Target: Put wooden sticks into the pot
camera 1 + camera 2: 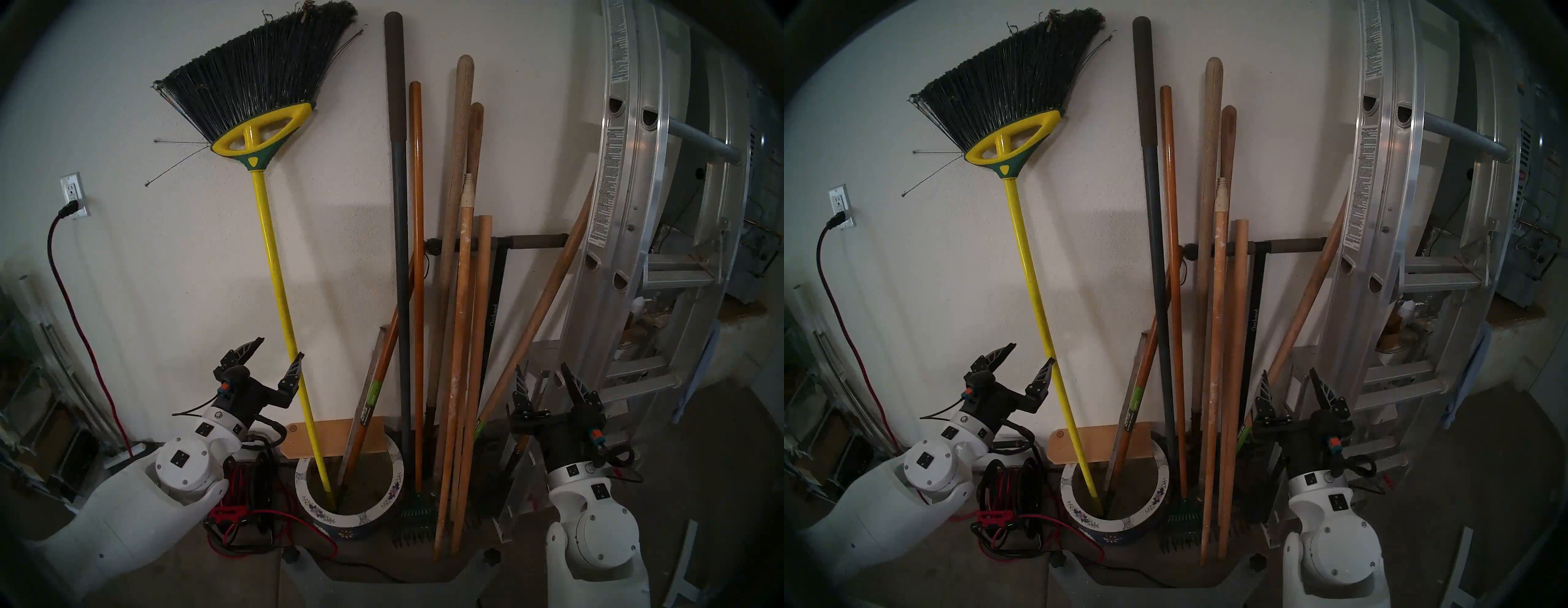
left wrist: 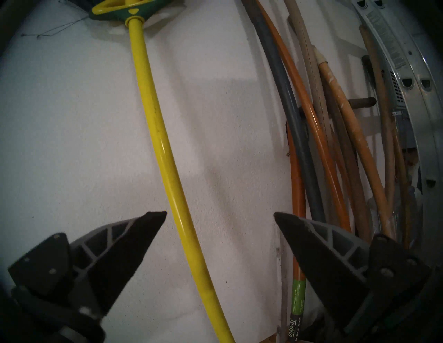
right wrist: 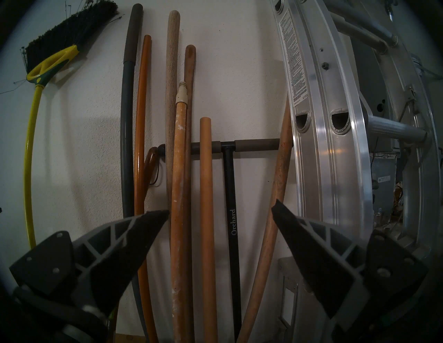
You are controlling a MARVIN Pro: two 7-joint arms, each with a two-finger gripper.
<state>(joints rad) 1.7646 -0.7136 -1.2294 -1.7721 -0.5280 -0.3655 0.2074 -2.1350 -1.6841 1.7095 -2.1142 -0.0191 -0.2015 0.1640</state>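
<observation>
The pot [image 1: 352, 520] [image 1: 1113, 524] stands on the floor by the wall, its white flowered rim facing up. A yellow broom handle and an orange-handled tool stand inside it. Two wooden sticks lean on the wall just right of the pot, their feet on the floor: a white-speckled one with a cream threaded tip [image 1: 460, 339] [image 1: 1214, 339] [image 3: 178, 179] [image 2: 354, 134] and a shorter plain one [image 1: 477, 339] [image 1: 1236, 339] [image 3: 206, 191]. My left gripper [image 1: 280, 348] [image 1: 1032, 353] [image 2: 220, 213] is open beside the broom handle. My right gripper [image 1: 541, 366] [image 1: 1288, 371] [image 3: 222, 206] is open, right of the sticks, holding nothing.
A broom [image 1: 271, 237], a dark grey pole [image 1: 401, 254], several other long handles and a black T-handle [image 1: 526, 242] crowd the wall. An aluminium ladder [image 1: 628, 191] leans at the right. A cable reel [image 1: 246, 488] lies left of the pot, a green rake head [image 1: 413, 516] right of it.
</observation>
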